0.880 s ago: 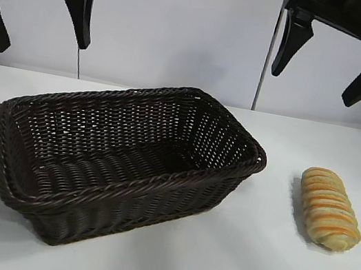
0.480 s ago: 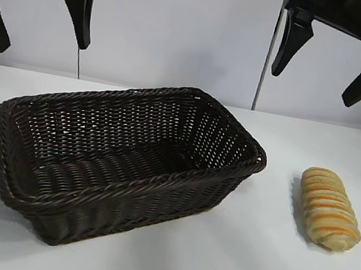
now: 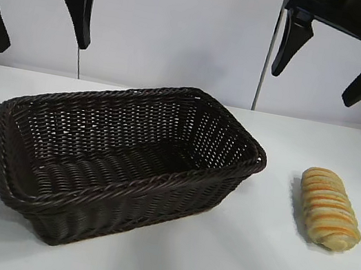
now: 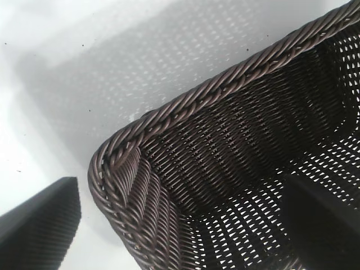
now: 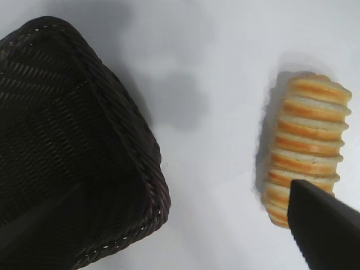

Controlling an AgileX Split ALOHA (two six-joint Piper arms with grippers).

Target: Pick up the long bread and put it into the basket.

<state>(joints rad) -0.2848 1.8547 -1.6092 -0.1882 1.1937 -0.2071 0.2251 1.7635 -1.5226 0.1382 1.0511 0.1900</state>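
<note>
Both grippers hang wide open and empty; right gripper (image 3: 328, 62), upper right, sits nearest the long bread (image 3: 330, 208), lying lengthwise right of the basket (image 3: 126, 167)

My left end effector (image 3: 37, 17): matte black, two tapered wedge-shaped fingers (image 3: 79, 9) hanging from flat black crossbar. Small silver screws on crossbar near finger roots. My right end effector (image 3: 332, 62): same black build, fingers (image 3: 291, 43) broad at top, narrowing to blunt tips, bolt head on bar above outer finger. From my wrist cameras, finger pads (image 5: 323, 228) read as plain dark slabs, squared edges, no markings I can make out.
</note>
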